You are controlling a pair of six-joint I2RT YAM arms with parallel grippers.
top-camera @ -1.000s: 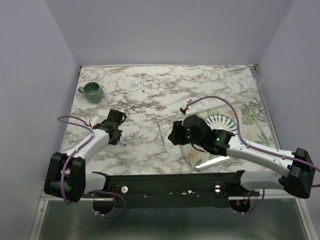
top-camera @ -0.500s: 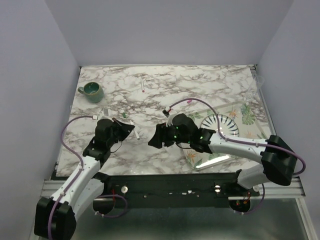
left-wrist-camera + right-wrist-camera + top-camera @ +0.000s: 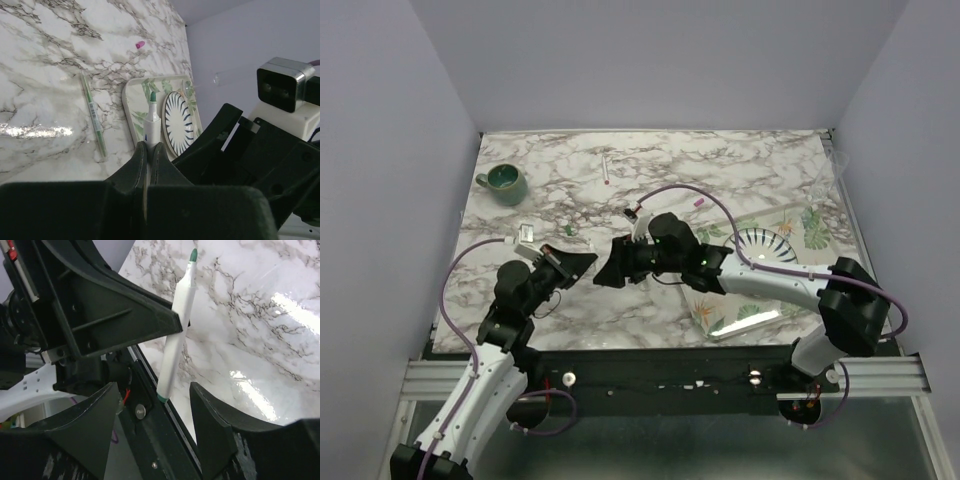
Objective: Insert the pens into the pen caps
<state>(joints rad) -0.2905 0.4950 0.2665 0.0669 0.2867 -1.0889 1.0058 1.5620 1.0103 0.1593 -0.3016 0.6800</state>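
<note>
My left gripper (image 3: 148, 146) is shut on a white pen (image 3: 152, 116) whose green tip (image 3: 152, 96) points away from it. That same pen (image 3: 177, 325) crosses the right wrist view. Its rear end hangs between the fingers of my open right gripper (image 3: 155, 395), touching neither. Both grippers, left (image 3: 582, 262) and right (image 3: 606, 274), meet above the table's near middle. A second pen (image 3: 94, 115), clear with green inside, lies flat on the marble. Far back lies a red-tipped pen (image 3: 606, 167). A pink pen cap (image 3: 698, 201) and a green pen cap (image 3: 566, 230) rest on the table.
A green mug (image 3: 504, 180) stands at the back left. A leaf-patterned tray (image 3: 820, 262) with a striped plate (image 3: 763, 245) sits at the right. Part of the held white pen shows near the green cap. A clear cup (image 3: 830, 170) stands at the right edge.
My left arm has swung in from the left and raised the pen toward the centre. My right gripper has slid left to meet it and opened wider.
</note>
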